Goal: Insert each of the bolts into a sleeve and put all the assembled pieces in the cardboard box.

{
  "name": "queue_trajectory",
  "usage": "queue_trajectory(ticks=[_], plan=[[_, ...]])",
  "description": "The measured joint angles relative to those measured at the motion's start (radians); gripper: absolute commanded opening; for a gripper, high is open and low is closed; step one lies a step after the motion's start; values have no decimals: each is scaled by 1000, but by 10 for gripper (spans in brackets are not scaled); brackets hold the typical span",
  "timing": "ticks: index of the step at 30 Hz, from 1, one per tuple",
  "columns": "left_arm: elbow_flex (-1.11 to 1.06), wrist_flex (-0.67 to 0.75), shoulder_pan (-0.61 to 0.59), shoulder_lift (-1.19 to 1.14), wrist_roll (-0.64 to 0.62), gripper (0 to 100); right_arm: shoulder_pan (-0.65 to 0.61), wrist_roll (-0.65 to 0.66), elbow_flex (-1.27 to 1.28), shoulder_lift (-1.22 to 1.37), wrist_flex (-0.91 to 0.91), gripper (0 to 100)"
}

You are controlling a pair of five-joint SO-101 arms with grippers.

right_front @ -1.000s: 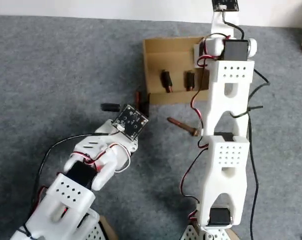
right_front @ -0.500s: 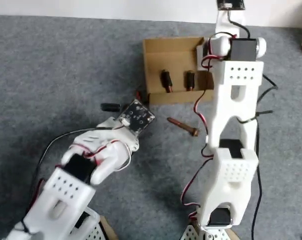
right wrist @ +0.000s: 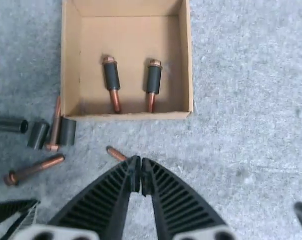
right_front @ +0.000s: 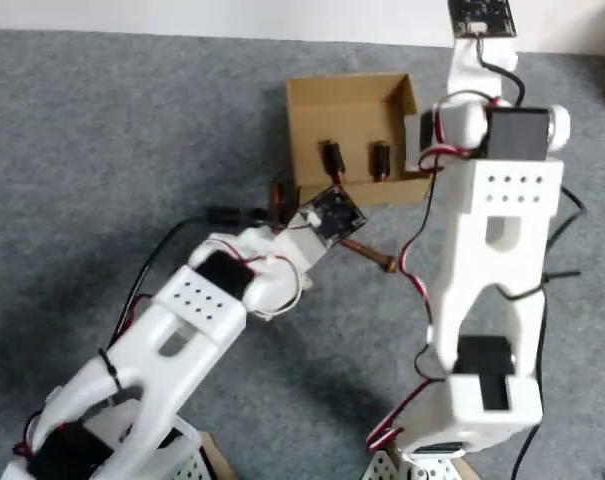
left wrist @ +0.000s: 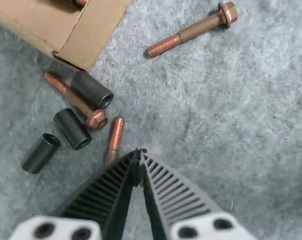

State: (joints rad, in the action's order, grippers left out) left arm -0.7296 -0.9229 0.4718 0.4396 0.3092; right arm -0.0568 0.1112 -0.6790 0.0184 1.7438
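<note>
The cardboard box (right wrist: 71,60) holds two bolts inside black sleeves (right wrist: 111,82) (right wrist: 151,82), also seen in the high view (right_front: 334,160). By the box's near left corner lie three loose black sleeves (left wrist: 92,89) (left wrist: 72,128) (left wrist: 40,153) and a copper bolt (left wrist: 71,97). Another bolt (left wrist: 190,31) lies apart on the carpet. A third bolt (left wrist: 115,140) runs under the tip of my left gripper (left wrist: 141,152), which is shut just above it. My right gripper (right wrist: 140,175) is shut with nothing in it, above the carpet in front of the box.
Grey carpet covers the table. The left arm (right_front: 212,300) stretches diagonally toward the box's near corner. The right arm (right_front: 492,260) stands along the box's right side. A bolt (right_front: 377,258) lies between the two arms.
The left arm has swung right and forward, toward the box's near corner. The right arm has shifted right, uncovering the box's right side.
</note>
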Motion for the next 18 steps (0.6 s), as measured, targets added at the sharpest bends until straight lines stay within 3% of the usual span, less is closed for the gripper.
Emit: queue_trajectory(ticks=[15, 18], plan=[[338, -212, 72, -250, 91, 56, 0, 35, 384, -345, -2, 5], [408, -265, 72, -307, 161, 56, 8, 57, 477, -431, -5, 5]])
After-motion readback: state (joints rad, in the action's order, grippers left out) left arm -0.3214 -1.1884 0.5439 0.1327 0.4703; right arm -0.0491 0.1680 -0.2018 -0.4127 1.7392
